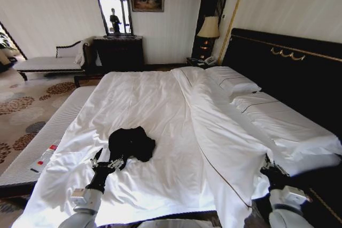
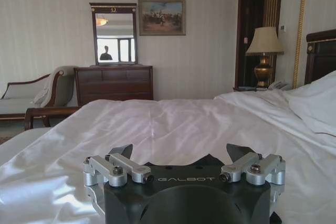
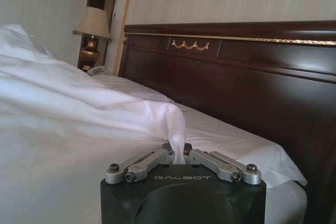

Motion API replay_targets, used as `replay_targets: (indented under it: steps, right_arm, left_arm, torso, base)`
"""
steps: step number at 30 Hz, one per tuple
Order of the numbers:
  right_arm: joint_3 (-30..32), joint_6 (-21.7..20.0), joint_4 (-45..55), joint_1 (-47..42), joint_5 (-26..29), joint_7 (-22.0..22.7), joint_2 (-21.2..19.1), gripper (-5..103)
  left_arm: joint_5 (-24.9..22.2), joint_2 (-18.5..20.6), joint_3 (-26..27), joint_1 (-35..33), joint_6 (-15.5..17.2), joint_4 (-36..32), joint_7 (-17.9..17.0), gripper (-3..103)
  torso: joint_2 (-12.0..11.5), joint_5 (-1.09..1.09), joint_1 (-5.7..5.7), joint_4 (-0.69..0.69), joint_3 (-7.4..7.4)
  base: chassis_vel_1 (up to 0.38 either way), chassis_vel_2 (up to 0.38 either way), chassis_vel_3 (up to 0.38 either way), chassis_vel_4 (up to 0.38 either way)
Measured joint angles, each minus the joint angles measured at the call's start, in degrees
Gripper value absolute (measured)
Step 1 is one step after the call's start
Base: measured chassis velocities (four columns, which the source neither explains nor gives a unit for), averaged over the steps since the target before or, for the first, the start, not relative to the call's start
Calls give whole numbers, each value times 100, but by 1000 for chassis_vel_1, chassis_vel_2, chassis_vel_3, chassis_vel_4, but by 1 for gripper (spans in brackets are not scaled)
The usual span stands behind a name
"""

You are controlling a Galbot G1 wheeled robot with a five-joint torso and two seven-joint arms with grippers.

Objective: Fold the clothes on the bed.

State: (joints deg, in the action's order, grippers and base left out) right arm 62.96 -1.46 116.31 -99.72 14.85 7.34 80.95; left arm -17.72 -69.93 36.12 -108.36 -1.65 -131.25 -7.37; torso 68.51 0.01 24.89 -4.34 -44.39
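Note:
The clothes (image 1: 132,143), a crumpled black heap, lie on the near left part of the bed's white duvet (image 1: 155,105). My left gripper (image 1: 107,162) hovers just at the heap's near left edge, jaws open; in the left wrist view it (image 2: 180,151) is spread wide above the sheet with nothing between its fingers. Over at the bed's near right side, my right gripper (image 1: 266,163) is shut on a pinched fold of the white duvet (image 3: 176,124), which stands up from the closed right gripper (image 3: 178,153).
A pale striped bench (image 1: 48,132) runs along the bed's left side with a small white-and-red item (image 1: 45,158) on it. Pillows (image 1: 235,83) and the dark headboard (image 1: 288,60) are on the right. A dresser (image 1: 118,52) and chaise (image 1: 48,63) stand far back.

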Motion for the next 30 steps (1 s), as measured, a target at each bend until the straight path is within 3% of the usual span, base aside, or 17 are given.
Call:
replay_targets:
  steps: [8,20,30]
  right_arm:
    - [783,306,-742,191,-31,15,-95,0]
    - [1239,478,-1334,566,-331,99,-335,0]
    - [1529,1158,-2479,760,-589,88,-567,0]
  left_arm:
    - [-9,9,-16,27,5,6,-2,100]
    - [-12,21,15,3,13,-8,-6,100]
    - [-17,28,24,-16,9,-34,-11,100]
  torso:
    - [0,1,0,-2,0]
    - [0,0,0,0,0]
    - [0,0,0,2,0]
  base:
    - [0,0,0,0]
    - [0,0,0,0]
    - [0,0,0,0]
